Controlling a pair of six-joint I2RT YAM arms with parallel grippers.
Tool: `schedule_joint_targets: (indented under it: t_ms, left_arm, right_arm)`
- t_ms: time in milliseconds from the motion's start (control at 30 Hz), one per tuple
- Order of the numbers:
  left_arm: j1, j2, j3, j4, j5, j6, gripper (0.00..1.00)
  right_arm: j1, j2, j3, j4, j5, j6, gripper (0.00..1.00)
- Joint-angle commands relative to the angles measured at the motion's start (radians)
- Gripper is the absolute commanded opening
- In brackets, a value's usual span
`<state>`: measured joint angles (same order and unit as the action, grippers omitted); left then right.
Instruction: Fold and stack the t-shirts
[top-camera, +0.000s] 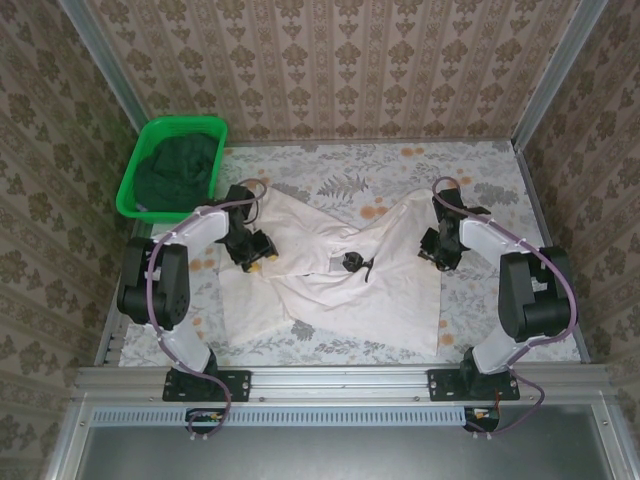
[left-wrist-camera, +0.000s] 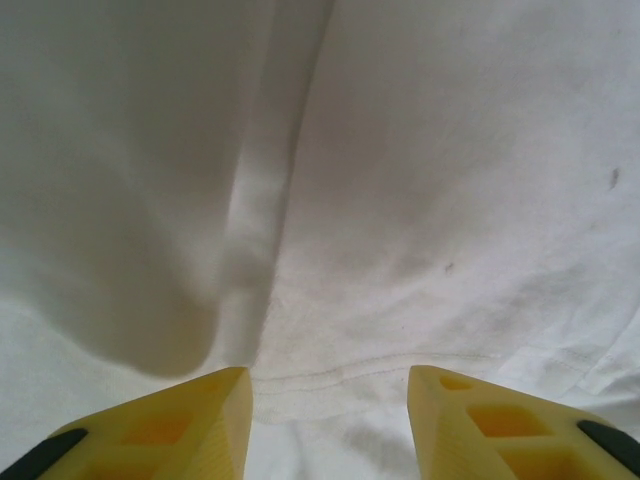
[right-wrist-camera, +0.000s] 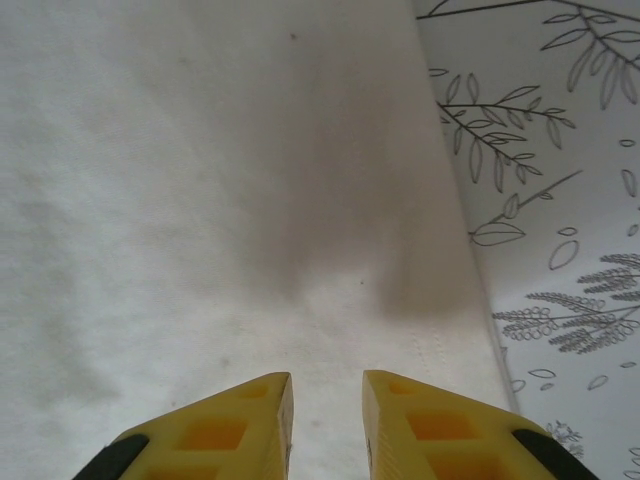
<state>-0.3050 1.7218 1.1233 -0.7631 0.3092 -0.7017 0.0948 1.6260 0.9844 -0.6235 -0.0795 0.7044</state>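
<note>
Top external: the cream shirt (top-camera: 330, 275) lies rumpled between my left gripper (top-camera: 255, 250) and right gripper (top-camera: 437, 255), I judge barely folded. The green shirt (top-camera: 180, 170) sits in the basket (top-camera: 128, 200) beyond my left. Both jaws stand apart, empty. Next, pinch the hem (left-wrist-camera: 400, 362) below my left; bare table (right-wrist-camera: 560, 200) lies right of my right.

The cream t-shirt (top-camera: 320, 290) carries a small black mark (top-camera: 352, 262). Far left of it, a dark green t-shirt (top-camera: 180, 170) lies in a bright green basket (top-camera: 127, 192). Under it, the tablecloth (top-camera: 480, 170) shows grey leaves and orange blooms.
</note>
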Motion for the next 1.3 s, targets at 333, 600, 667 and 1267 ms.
schedule_joint_targets:
  t_ms: [333, 600, 667, 1267]
  left_arm:
    - [-0.030, 0.056, -0.001, -0.078, -0.105, -0.059, 0.41]
    - [-0.023, 0.076, -0.028, 0.020, -0.034, -0.091, 0.30]
    - [-0.022, 0.071, -0.027, 0.013, -0.049, -0.085, 0.27]
    - [-0.019, 0.042, 0.018, -0.046, -0.070, -0.040, 0.19]
  right_arm:
    - [-0.022, 0.017, -0.046, 0.032, -0.023, 0.014, 0.24]
    - [-0.034, 0.016, -0.054, 0.033, -0.029, 0.010, 0.23]
    - [-0.038, 0.016, -0.057, 0.033, -0.028, 0.010, 0.23]
    - [-0.050, 0.044, -0.046, 0.041, -0.040, 0.026, 0.22]
